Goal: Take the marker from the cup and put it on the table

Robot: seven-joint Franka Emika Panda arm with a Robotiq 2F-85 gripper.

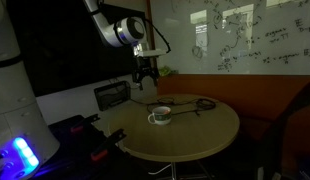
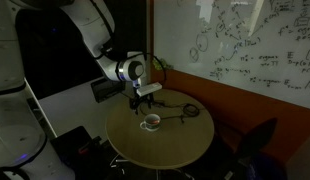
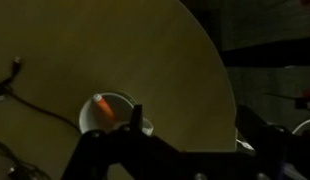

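- The pincer [image 1: 145, 74] is hanging above the round wooden surface [image 1: 200, 132], up at about 11 o'clock from the cup [image 1: 160, 116] in an exterior view, and is not touching it.
- Its two dark fingers [image 3: 85, 150] are standing apart in the wrist view with nothing between them, so the pincer is spread wide and carrying nothing.
- The white cup is sitting upright near the middle of the surface in both exterior views. In the wrist view it is showing just past the fingertips, low and a little to the 9 o'clock side of the frame's centre.
- The marker [image 3: 102, 106] is resting inside the cup as a short orange stick, its upper end leaning toward the rim at roughly 10 o'clock. The dim light is hiding any finer detail.
- A black looped cable [image 1: 202, 103] is lying on the surface at about 2 o'clock from the cup, apart from it.
- A whiteboard [image 1: 245, 35] covered in writing is standing behind the surface.
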